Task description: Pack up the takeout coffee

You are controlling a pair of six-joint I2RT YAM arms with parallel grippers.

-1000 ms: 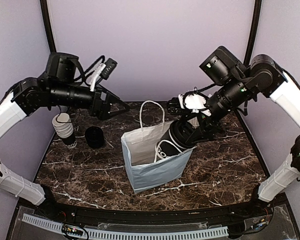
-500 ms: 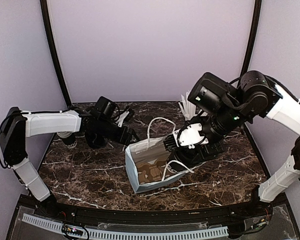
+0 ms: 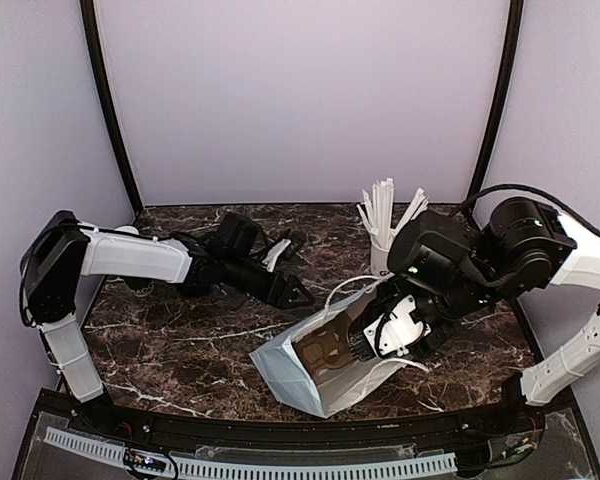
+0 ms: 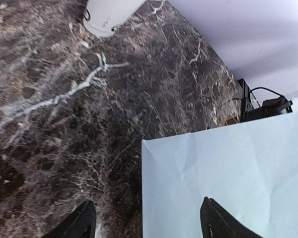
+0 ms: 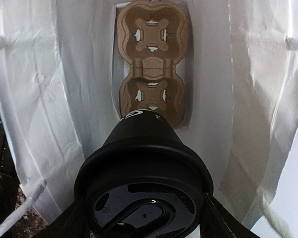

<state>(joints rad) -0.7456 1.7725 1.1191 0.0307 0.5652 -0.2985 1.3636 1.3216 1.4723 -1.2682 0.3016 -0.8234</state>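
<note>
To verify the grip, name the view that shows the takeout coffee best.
The right wrist view: the takeout coffee fills the foreground, lid toward the camera, between the right fingers, inside the paper bag. In the top external view the right arm hides it. The left wrist view shows only the bag's outside.

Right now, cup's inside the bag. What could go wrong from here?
1. The bag leans over and the left gripper is open, not holding it; it may slide or collapse.
2. The right gripper may set the takeout coffee off a carrier socket, tipping it.
</note>
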